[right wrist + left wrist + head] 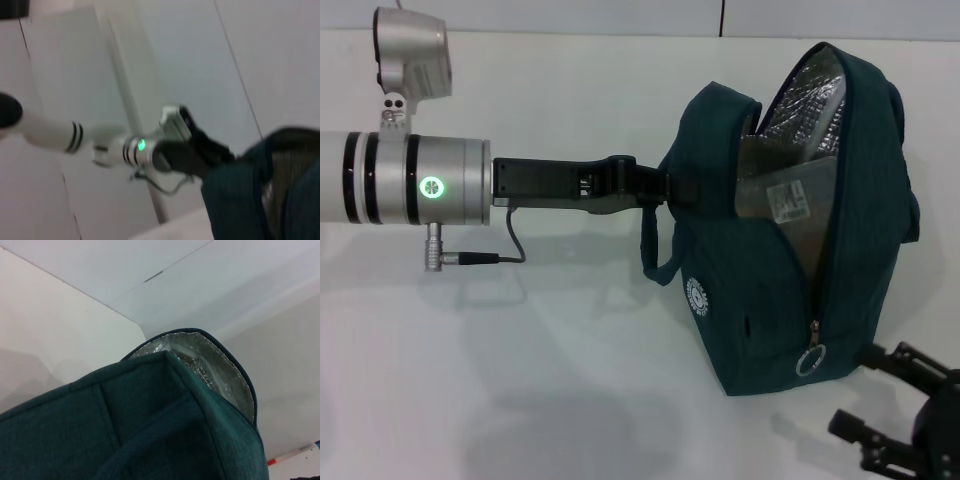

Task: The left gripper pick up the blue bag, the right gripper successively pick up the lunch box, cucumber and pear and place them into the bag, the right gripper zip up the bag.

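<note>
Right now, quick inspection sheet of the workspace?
Surface: white tabletop, mostly bare where visible.
Job's things: dark teal fabric lunch bag stands open, silver foil lining showing, zipper ring pull low on the front; lunch box inside the bag; cucumber and pear not seen.
Clutter: a red-tipped pen beyond the bag.
Grippers: left tool is at the bag's near handle, its fingers hidden by the fabric; right tool sits low beside the bag's base, open, apart from it.
Cables: thin black cable loops under the left arm's silver wrist.
Surroundings: plain white wall panels.
</note>
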